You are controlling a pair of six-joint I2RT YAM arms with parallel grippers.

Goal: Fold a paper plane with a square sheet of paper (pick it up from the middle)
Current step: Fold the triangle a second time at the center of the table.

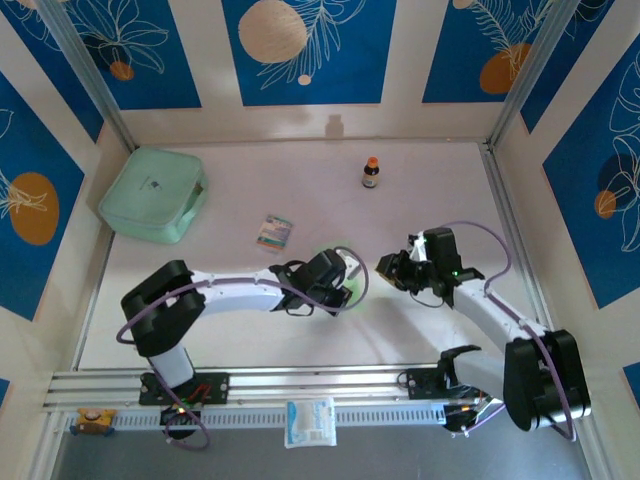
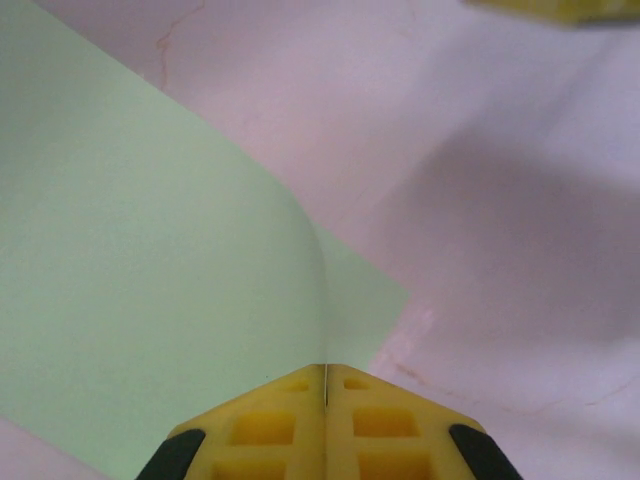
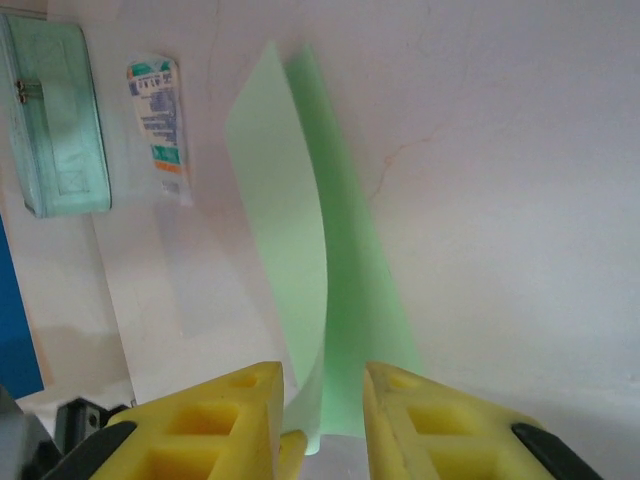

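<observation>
The square sheet of paper (image 2: 150, 260) is pale lime green and bent upward into a loose standing fold on the pinkish table. My left gripper (image 2: 326, 378) is shut on its raised edge, a thin line of paper pinched between the yellow fingers. In the top view the left gripper (image 1: 345, 280) sits mid-table with the paper (image 1: 356, 291) showing around it. My right gripper (image 3: 322, 400) is open, its fingers short of the curled paper (image 3: 290, 200). From above, the right gripper (image 1: 388, 268) is just right of the sheet. No paper plane is in view.
A mint-green rounded box (image 1: 153, 193) lies at the back left. A small striped packet (image 1: 273, 231) lies between it and the arms. A small brown bottle (image 1: 371, 172) stands at the back centre. A white packet (image 1: 309, 420) rests on the front rail.
</observation>
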